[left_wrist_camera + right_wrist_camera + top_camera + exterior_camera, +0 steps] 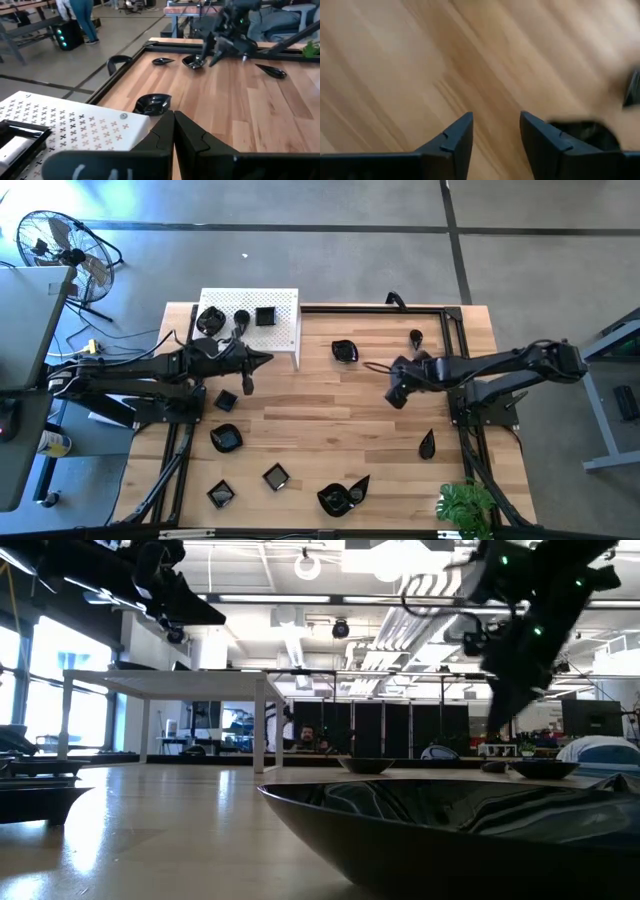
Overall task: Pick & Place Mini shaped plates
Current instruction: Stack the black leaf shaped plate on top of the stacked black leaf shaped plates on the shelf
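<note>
Entry: right pincer (pixel 397 396), mid-surface toward the right edge, fingers spread with bare wood between them in the right wrist view, gripping nothing. A dark plate edge lies just beside one finger.

Entry: left pincer (pixel 262 360), at the near edge of the white stand (pixel 285 330) by the far left corner, fingers closed together, empty.

Risks, judged: the spread right pincer could nudge the nearby plate and send the glossy dish sliding; the left pincer could knock the stand.

Count of mini shaped plates (pixel 344 351), high view: three on the stand; about nine loose on the surface, four or five along the near edge. Overlaps near the near edge make the tally uncertain.
</note>
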